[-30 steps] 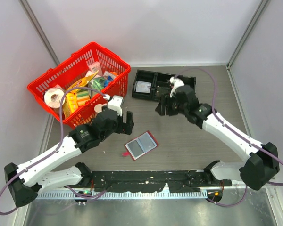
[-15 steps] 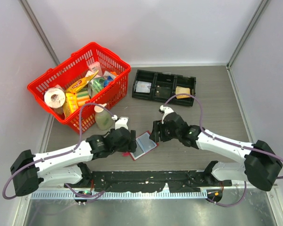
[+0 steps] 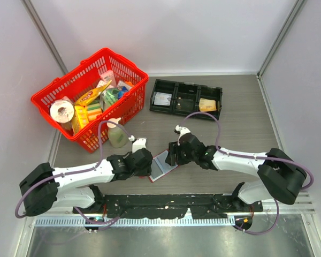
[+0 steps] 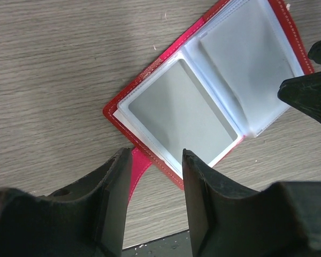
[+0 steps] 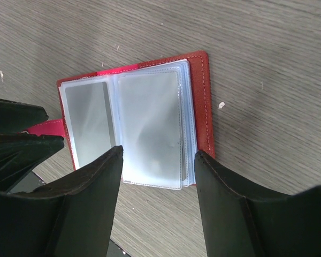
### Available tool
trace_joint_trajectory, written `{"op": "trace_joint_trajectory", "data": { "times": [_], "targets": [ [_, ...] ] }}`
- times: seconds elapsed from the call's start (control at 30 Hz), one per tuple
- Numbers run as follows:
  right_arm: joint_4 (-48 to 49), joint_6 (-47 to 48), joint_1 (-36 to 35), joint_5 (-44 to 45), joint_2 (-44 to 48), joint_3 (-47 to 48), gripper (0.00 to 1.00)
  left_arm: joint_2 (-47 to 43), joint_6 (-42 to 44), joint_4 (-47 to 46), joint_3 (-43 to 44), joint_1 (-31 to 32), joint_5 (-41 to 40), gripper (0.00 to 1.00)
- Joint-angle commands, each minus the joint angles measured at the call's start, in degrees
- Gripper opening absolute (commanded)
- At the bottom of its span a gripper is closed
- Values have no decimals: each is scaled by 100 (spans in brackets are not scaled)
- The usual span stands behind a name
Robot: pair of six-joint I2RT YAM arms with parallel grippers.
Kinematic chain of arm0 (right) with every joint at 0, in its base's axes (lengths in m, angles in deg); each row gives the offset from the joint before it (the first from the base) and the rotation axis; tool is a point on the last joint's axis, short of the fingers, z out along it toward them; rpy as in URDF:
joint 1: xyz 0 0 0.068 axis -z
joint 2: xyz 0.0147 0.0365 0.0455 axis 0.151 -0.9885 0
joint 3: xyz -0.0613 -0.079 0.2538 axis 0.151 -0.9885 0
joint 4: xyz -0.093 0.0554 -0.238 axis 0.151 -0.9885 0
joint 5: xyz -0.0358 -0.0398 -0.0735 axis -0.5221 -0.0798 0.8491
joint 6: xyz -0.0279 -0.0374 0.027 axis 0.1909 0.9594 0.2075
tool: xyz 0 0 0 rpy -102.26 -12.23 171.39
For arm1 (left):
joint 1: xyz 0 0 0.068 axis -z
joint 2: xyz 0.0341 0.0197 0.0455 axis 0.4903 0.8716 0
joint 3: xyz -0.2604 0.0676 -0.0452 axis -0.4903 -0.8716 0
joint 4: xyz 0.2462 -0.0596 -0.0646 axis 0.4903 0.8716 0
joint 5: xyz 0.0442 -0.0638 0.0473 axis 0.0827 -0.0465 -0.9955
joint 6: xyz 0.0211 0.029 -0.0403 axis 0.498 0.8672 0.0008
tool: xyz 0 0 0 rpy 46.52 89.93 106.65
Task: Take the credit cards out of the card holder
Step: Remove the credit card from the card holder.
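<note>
Top external view: card holder (image 3: 161, 165) lies opened flat on the table (image 3: 246, 128) between the arms. A grey credit card (image 4: 179, 115) shows in one clear sleeve. Left gripper (image 3: 145, 165) and right gripper (image 3: 171, 155) flank the holder, the jaws of each spread and empty. Black tray (image 3: 186, 98) and red basket (image 3: 91, 69) stand behind.

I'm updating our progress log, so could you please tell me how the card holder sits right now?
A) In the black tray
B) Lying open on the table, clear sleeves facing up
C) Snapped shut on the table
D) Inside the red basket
B: the card holder lies spread open flat on the table, and both wrist views show its clear sleeves facing up.
</note>
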Motion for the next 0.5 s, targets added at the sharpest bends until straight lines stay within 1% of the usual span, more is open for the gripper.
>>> {"op": "trace_joint_trajectory", "data": {
  "times": [0.0, 0.47],
  "targets": [
    [423, -85, -91, -74, -128, 30, 59, 186, -102, -384, -52, 20, -13, 45],
    [353, -41, -100, -180, -339, 48, 54, 652, -128, -525, -52, 29, 66, 40]
  ]
}}
